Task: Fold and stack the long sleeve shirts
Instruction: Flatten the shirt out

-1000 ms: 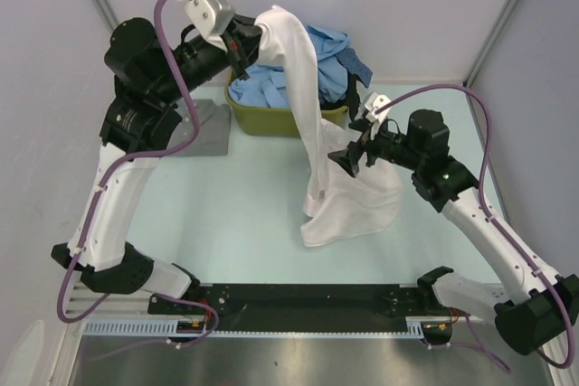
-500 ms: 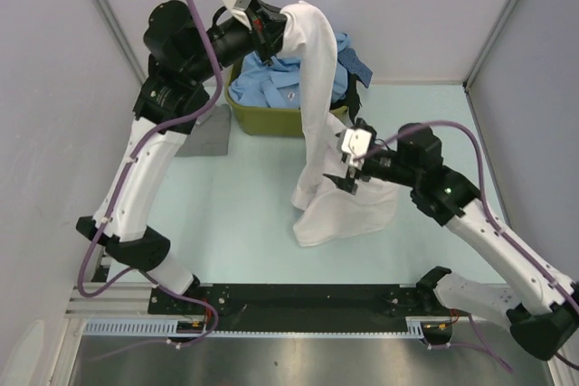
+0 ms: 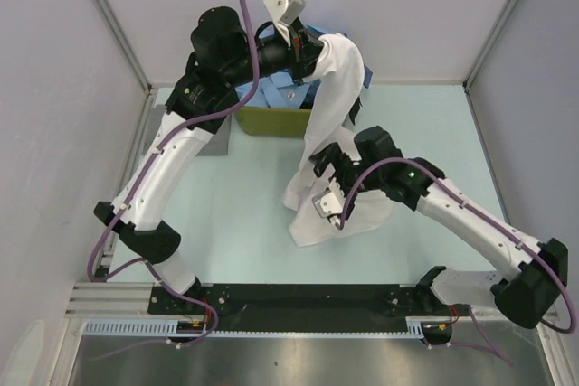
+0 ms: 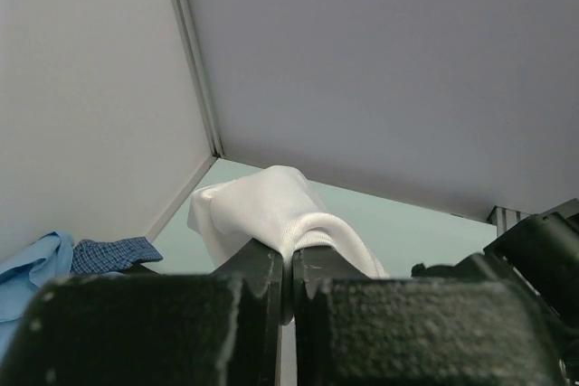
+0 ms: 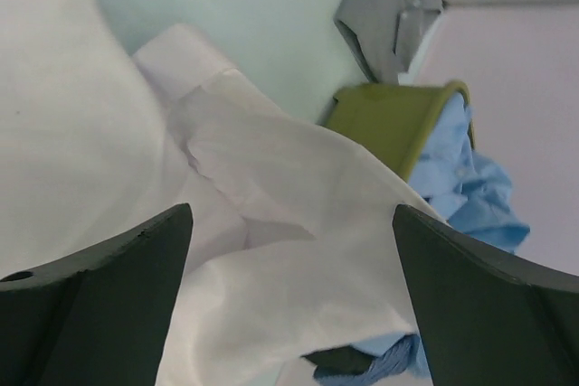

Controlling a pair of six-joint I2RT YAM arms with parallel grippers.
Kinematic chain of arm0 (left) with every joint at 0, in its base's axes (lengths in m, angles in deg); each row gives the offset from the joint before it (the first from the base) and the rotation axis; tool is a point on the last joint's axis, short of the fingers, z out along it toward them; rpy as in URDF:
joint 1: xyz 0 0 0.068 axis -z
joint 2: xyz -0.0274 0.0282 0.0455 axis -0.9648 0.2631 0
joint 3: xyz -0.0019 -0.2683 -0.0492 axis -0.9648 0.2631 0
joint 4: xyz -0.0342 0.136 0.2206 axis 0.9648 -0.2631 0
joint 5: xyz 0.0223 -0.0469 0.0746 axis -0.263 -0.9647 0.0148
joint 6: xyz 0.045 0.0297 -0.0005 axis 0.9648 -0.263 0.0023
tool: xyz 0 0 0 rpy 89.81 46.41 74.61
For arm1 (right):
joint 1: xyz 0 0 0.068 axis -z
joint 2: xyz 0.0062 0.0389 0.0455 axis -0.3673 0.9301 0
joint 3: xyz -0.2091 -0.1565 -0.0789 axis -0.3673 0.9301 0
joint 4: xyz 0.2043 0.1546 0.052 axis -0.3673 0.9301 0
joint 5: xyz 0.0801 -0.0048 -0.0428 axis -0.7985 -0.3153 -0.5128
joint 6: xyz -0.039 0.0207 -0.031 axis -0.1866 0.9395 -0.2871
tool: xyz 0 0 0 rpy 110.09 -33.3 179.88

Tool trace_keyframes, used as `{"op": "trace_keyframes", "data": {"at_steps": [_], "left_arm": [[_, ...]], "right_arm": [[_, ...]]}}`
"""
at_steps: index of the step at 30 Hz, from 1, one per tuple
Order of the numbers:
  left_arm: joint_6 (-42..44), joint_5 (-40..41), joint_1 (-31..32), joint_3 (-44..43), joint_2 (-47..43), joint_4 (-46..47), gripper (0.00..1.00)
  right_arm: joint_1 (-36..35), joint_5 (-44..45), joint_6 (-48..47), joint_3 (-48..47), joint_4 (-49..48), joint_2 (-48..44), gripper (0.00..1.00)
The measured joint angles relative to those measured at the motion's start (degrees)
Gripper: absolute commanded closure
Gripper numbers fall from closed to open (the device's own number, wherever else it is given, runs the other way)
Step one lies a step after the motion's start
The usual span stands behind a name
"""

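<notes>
The white long sleeve shirt [image 3: 336,88] hangs from my left gripper [image 3: 314,48], which is shut on a fold of it high over the tub; its lower part lies bunched on the table [image 3: 312,219]. In the left wrist view the jaws [image 4: 289,255] pinch the white cloth [image 4: 271,210]. My right gripper [image 3: 327,169] is open, low beside the hanging cloth, with nothing between its fingers. In the right wrist view the white shirt [image 5: 271,223] fills the space ahead of the wide-apart gripper [image 5: 291,214].
An olive-green tub [image 3: 271,121] at the back holds light blue shirts [image 5: 461,178] and a dark checked one [image 4: 113,253]. A grey shirt [image 5: 393,6] lies flat left of the tub. Walls enclose the table on three sides.
My left arm has lowered a little and swung right with the white shirt. The right arm has swung left and turned in toward the hanging cloth, staying open.
</notes>
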Motion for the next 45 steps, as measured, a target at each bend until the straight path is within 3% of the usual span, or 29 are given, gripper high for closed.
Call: {"op": "trace_keyframes", "data": {"at_steps": [9,12,13,15,16,17,18,20,23,25,29,34,39,45], "left_arm": [[0.11,0.28,2.25,0.63,0.02,-1.99,1.0],[0.13,0.5,3.17,1.53,0.02,-2.64,1.0],[0.15,0.63,3.48,1.73,0.04,-3.08,1.0],[0.28,0.74,3.98,1.79,0.09,-3.74,1.0],[0.31,0.83,4.26,1.79,0.09,-4.07,1.0],[0.48,0.92,4.57,1.79,0.09,-4.31,0.98],[0.61,1.03,4.74,1.79,0.09,-4.46,0.86],[0.61,1.14,4.61,2.69,-0.17,-3.76,0.72],[-1.64,0.0,1.6,11.19,-3.98,0.76,0.27],[-2.95,0.57,-3.1,19.45,-8.0,5.95,0.18],[-0.11,2.27,-12.59,35.54,-17.35,7.21,0.08],[9.31,2.19,-9.25,53.16,-21.81,5.62,0.02],[14.21,3.89,-1.49,60.28,-10.49,3.96,0.01],[14.71,8.31,1.38,55.28,5.99,3.45,0.01]], "right_arm": [[-5.18,5.2,-12.55,-2.45,-2.14,10.51,0.06],[-5.42,7.37,-14.38,-4.02,-4.13,13.42,0.17],[-5.42,8.09,-15.06,-4.48,-4.9,14.14,0.35],[-5.38,9.92,-16.0,-5.64,-5.88,15.54,0.56],[-5.38,11.02,-15.85,-6.51,-6.05,16.37,0.81],[-5.38,12.33,-15.37,-7.8,-5.55,17.27,0.96],[-5.38,13.33,-14.01,-9.57,-4.52,18.16,1.0],[-4.98,14.97,-9.2,-14.6,-1.88,19.67,1.0],[-2.21,14.27,2.71,-23.67,2.99,20.04,1.0],[2.25,12.98,13.09,-30.6,7.17,19.98,1.0],[19.45,11.04,37.59,-38.23,9.62,16.61,1.0],[41.27,10.82,57.66,-30.05,14.64,7.21,1.0],[48.15,10.43,66.45,-22.62,20.37,4.15,1.0],[51.32,11.63,66.95,-21.14,25.92,4.28,1.0]]}}
